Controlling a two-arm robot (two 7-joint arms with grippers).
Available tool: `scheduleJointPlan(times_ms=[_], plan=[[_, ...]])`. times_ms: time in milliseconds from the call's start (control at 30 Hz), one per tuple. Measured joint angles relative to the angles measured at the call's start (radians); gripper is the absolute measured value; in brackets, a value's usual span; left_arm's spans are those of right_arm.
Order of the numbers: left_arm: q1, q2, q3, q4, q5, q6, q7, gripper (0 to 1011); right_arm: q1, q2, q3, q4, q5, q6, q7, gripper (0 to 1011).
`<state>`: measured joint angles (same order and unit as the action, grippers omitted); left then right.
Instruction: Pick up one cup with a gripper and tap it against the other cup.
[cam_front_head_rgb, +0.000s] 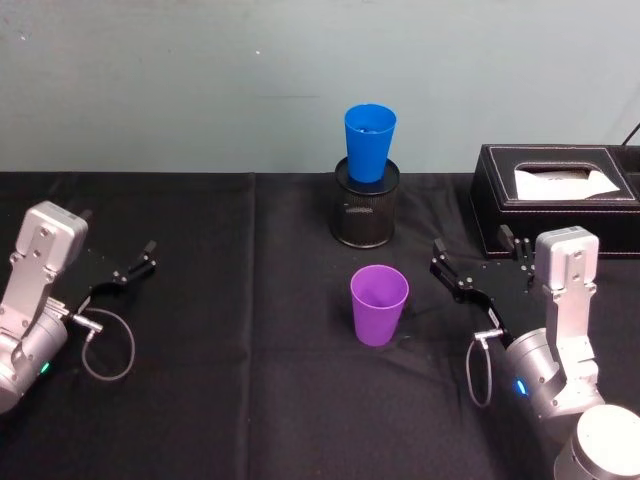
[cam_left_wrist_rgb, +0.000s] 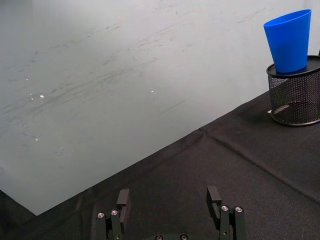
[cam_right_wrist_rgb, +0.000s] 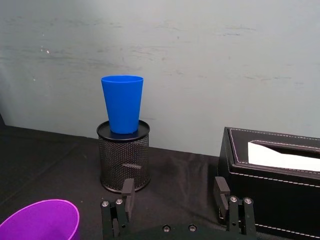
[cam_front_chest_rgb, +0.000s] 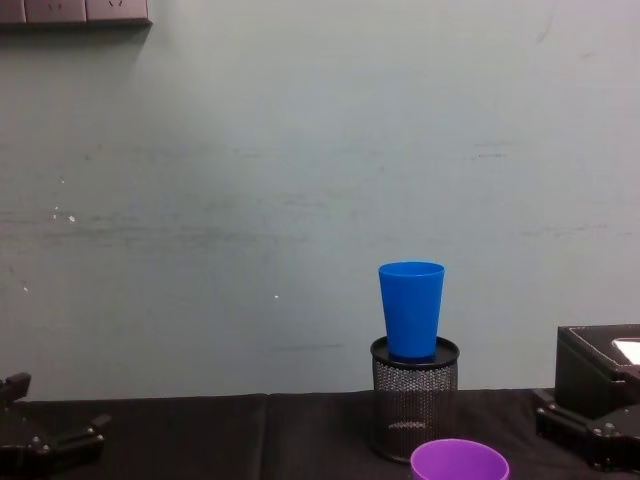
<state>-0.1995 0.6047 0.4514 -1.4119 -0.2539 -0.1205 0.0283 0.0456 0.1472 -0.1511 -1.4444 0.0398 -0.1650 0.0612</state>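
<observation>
Two grippers sit low at the near sides of the black table (cam_front_head_rgb: 250, 400). The right gripper (cam_front_head_rgb: 478, 262) has its fingers spread apart and holds nothing. The left gripper (cam_front_head_rgb: 120, 272) is the same. One purple cup (cam_front_head_rgb: 379, 305) stands upright between them. Behind it, one blue cup (cam_front_head_rgb: 369, 142) sits on an upturned black wire-mesh pen holder (cam_front_head_rgb: 365, 213). One black tissue box (cam_front_head_rgb: 555, 200) is at the far right. No writing can be read.

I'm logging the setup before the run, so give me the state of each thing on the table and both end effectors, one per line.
purple cup: upright on the black cloth, mouth up, not held.
blue cup: upright, standing on the base of the upturned mesh pen holder.
mesh pen holder: upside down, behind the purple cup.
tissue box: tissue lying flat in its slot.
left end effector: open, holding nothing.
right end effector: open, holding nothing, right of the purple cup.
</observation>
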Motion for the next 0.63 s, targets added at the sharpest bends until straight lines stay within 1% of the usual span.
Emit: scheduleJointPlan(times_ms=[633], plan=[[0.0,0.0,0.0,0.0,0.0,0.0,0.0,1000,-0.001,0.002,-0.001,-0.004,0.003,-0.001,0.0,1002]])
